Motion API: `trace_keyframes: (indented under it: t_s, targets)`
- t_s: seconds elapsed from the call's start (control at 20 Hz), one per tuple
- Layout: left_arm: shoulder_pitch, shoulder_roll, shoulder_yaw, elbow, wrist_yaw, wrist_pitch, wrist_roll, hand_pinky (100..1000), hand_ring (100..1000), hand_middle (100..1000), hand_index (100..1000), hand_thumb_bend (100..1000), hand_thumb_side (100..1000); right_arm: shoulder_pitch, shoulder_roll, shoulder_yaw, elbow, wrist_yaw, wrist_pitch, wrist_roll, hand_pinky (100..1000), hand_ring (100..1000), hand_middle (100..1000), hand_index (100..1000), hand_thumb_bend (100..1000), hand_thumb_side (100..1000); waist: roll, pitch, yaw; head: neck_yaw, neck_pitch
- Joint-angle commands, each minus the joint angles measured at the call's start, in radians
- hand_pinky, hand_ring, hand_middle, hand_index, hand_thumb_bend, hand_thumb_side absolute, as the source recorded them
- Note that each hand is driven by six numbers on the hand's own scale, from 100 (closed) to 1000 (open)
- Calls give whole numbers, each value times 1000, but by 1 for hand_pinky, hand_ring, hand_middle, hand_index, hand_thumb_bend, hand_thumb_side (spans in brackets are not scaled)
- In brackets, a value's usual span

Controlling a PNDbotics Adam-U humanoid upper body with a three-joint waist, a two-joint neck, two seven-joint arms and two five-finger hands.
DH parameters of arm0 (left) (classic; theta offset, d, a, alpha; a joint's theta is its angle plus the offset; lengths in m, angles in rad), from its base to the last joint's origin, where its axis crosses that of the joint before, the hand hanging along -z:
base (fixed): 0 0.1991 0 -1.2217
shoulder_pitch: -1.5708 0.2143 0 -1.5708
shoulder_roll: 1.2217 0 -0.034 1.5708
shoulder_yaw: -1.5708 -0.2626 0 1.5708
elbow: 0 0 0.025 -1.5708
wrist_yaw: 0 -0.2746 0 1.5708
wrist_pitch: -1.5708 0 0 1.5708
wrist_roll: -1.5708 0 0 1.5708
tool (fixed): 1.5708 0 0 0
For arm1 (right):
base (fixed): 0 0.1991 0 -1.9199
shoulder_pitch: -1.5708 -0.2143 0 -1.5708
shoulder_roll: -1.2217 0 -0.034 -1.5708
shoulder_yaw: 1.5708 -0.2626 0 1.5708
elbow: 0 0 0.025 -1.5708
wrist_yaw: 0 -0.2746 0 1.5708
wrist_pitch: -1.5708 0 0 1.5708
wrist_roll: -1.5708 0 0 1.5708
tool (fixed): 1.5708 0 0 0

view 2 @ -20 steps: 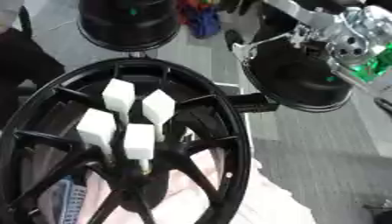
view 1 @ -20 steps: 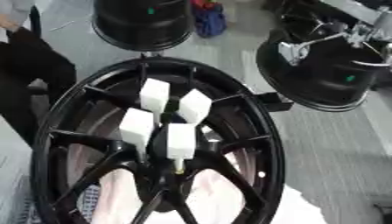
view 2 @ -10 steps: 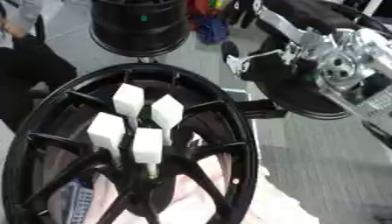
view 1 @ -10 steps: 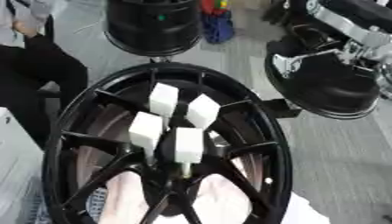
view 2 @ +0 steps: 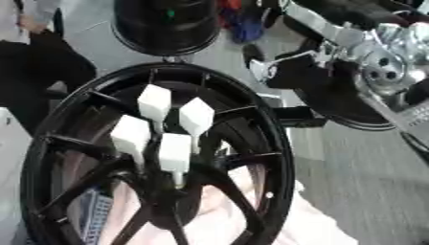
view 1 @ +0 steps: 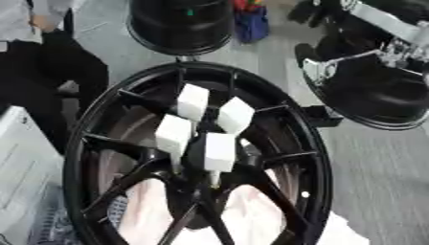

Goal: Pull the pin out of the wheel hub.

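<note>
**Right arm well apart from the hub, four pins seated**

Left eye view: the black wheel hub (view 1: 197, 158) lies flat and fills most of the frame, its spokes meeting at the centre. Four white block-headed pins (view 1: 220, 152) stand in a tight cluster around that centre, each on a thin stem going down into the hub. The nearest pin stands closest to the middle; the other three sit just beside it toward the far rim. A pale pink cloth (view 1: 251, 210) shows through the spokes at the near side. The robot's right arm (view 1: 381, 21) enters from the upper right corner; its hand is hard to make out here.

Right eye view: the right hand (view 2: 381, 52) shows as silver joints and black parts above a second black wheel (view 2: 335, 91) at the right, well apart from the pins. I cannot tell whether its fingers are straight or curled. The left hand shows in neither view.

The risk, as I judge it: the heads stand so close that closing on one may knock or catch its neighbour, and a slanted pull could jam the stem in its hole. A third black wheel (view 2: 167, 24) stands beyond the far rim, and a white box (view 1: 21, 162) lies beside the left rim; neither blocks the reach
</note>
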State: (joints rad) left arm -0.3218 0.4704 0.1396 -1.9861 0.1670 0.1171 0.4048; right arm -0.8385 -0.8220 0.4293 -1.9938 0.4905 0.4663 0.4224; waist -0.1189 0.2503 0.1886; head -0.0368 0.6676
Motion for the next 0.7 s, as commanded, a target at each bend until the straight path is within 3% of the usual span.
trace_keyframes:
  t_s: [0.05, 0.35, 0.5, 0.7]
  targets:
    - [-4, 18, 11, -14, -1, 1, 5, 745, 652, 613, 751, 100, 378, -18, -2, -2, -6, 35, -2, 39, 891, 774, 745, 835, 100, 222, 7, -12, 0, 3, 6]
    - [11, 10, 30, -14, -3, -3, 21, 746, 652, 613, 751, 100, 386, -26, 48, 1, -6, 66, -6, 69, 885, 773, 745, 829, 100, 227, 4, -3, 10, -10, 11]
    - [30, 20, 36, -14, -2, 0, 32, 745, 651, 612, 751, 100, 387, -15, 56, 6, -6, 86, 1, 103, 907, 783, 750, 824, 100, 271, 3, -1, 12, -14, 19]
    - [60, 46, 39, -14, -6, 13, 39, 746, 649, 611, 751, 100, 387, -11, 63, 15, -6, 121, -57, 175, 941, 795, 756, 825, 100, 329, 2, 1, 10, -19, 25]
